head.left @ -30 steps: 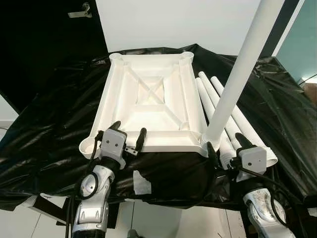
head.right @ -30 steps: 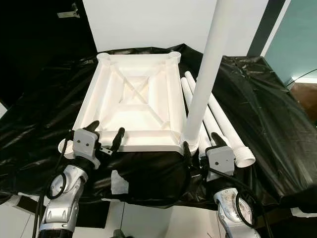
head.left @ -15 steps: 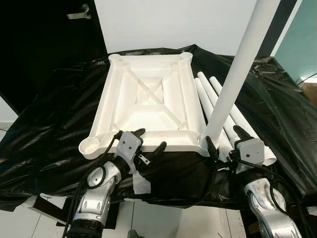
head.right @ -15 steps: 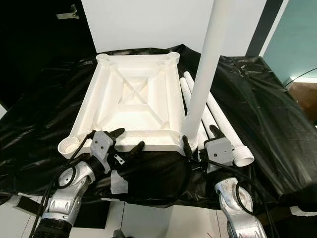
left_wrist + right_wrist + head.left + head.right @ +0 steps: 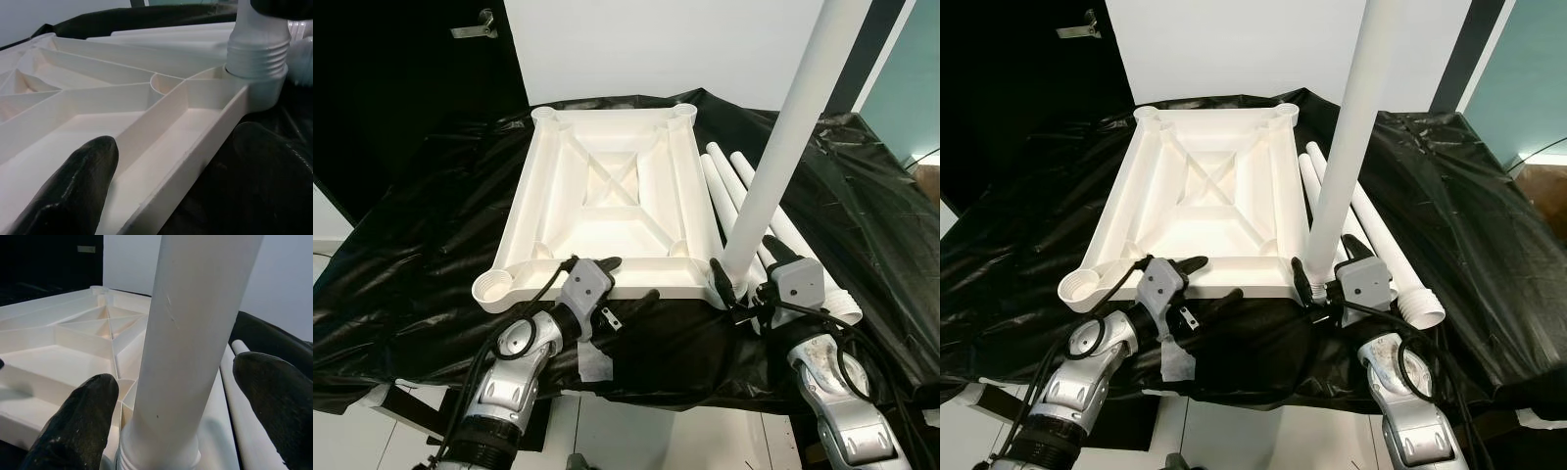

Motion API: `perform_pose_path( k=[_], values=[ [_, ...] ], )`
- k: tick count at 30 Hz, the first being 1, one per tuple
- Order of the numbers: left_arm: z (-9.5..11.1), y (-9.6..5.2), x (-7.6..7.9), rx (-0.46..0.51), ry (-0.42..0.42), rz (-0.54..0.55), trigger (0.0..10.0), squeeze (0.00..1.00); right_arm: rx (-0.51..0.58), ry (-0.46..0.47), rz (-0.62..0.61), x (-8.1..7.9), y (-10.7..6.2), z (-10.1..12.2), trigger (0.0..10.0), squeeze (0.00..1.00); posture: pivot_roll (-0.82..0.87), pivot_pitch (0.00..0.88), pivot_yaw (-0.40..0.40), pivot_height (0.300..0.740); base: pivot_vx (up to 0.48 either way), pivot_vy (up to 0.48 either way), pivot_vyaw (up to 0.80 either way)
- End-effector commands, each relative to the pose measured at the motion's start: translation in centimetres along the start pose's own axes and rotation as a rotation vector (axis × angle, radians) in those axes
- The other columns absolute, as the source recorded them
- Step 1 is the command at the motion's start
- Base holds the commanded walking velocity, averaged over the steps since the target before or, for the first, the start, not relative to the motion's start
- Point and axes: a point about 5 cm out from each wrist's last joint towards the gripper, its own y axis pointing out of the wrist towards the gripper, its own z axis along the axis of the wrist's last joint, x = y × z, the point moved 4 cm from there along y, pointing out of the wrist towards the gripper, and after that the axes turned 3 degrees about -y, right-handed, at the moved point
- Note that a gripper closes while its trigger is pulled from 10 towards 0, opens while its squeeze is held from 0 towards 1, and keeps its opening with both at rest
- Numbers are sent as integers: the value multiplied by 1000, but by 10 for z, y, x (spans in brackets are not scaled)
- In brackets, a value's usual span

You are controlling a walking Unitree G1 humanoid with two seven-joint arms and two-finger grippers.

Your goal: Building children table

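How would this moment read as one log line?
step: leg fitting | right gripper: open around upright leg | left gripper: open at tabletop edge

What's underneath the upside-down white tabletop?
The tabletop lies on crinkled black plastic sheeting. Whatever the sheeting covers is hidden. Loose white legs lie on it too, beside the tabletop.
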Motion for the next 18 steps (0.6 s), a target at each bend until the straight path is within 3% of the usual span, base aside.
perform_pose_path(
  k=[1, 5, 18],
  values=[
    [-12, 4, 5, -82, 75, -58, 10000, 0, -1, 9, 16, -3, 2, -3, 10000, 0, -77, 35, 27, 740, 0, 0, 0],
    [-31, 6, 5, -189, 180, -42, 10000, 0, 4, 13, 17, -4, 5, -3, 10000, 0, -77, 35, 27, 740, 0, 0, 0],
    [-48, 17, -12, -339, 241, 34, 10000, 0, 14, 17, 12, 0, 11, -3, 10000, 0, -73, 30, 32, 740, 0, 0, 0]
  ],
)
